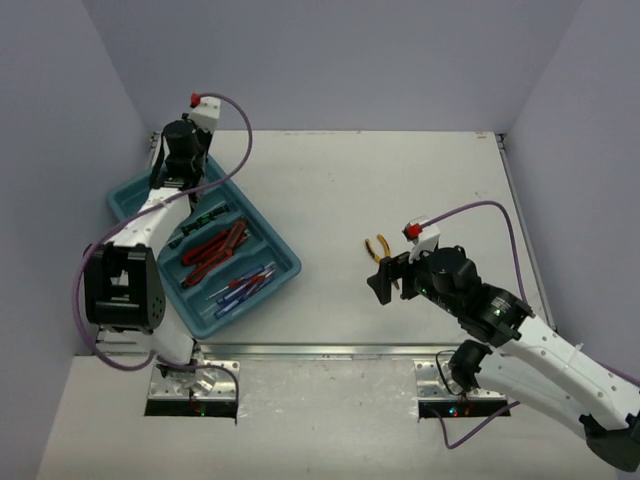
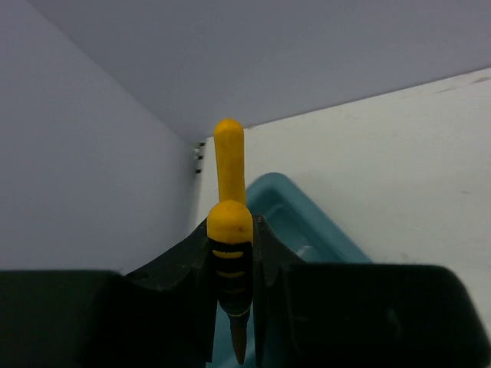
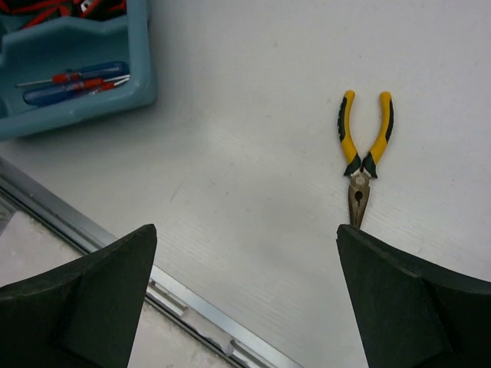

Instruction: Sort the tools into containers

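Observation:
The teal-blue tray [image 1: 285, 258] lies at the left. It holds thin black-green screwdrivers [image 1: 205, 217], red-handled cutters [image 1: 214, 246] and blue-handled screwdrivers [image 1: 240, 286] in separate compartments. My left gripper [image 1: 174, 182] hangs over the tray's far-left compartment; in the left wrist view it [image 2: 231, 264] is shut on yellow-handled pliers [image 2: 229, 157] above the tray [image 2: 307, 222]. A second pair of yellow-handled pliers [image 1: 377, 247] lies on the table. My right gripper [image 1: 384, 282] is open and empty just short of them; in the right wrist view these pliers [image 3: 363, 146] lie beyond the right finger [image 3: 399, 299].
A metal rail [image 1: 320, 351] runs along the table's near edge and shows in the right wrist view [image 3: 84, 230]. Grey walls close in the left, back and right sides. The tray's near corner [image 3: 142, 92], with the blue screwdrivers [image 3: 73, 80], shows at upper left of the right wrist view.

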`<state>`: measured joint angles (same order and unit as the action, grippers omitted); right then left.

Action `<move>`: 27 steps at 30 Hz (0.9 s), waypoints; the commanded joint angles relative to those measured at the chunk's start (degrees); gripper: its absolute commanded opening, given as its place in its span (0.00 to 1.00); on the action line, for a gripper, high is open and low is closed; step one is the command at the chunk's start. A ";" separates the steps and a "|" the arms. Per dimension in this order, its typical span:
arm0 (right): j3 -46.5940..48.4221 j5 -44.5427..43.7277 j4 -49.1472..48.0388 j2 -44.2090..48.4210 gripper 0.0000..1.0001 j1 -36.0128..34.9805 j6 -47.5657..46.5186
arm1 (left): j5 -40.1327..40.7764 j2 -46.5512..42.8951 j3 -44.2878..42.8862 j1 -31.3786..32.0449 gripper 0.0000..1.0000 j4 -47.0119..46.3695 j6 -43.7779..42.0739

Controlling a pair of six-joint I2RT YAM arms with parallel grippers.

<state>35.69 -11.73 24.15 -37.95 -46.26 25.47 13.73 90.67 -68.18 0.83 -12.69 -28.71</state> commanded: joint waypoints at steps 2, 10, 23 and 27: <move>-1.12 1.12 -0.22 1.94 0.99 0.03 -0.37 | -0.65 6.39 -1.96 -4.87 0.00 -11.20 -22.41; -2.02 2.49 -1.29 1.10 0.99 0.03 -0.69 | -4.25 13.34 -4.96 -6.81 0.00 -1.79 -27.02; 0.29 -0.71 -1.00 -3.75 0.99 0.02 -1.82 | -3.44 11.35 -7.81 -7.54 1.00 -3.19 -15.65; 3.21 -2.45 1.50 -9.49 0.99 0.58 -1.45 | -1.05 5.53 -13.58 -6.14 1.00 -0.83 6.37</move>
<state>34.31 -11.06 25.71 -42.81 -46.26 24.52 11.37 105.81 -73.93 -6.28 -10.14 -45.09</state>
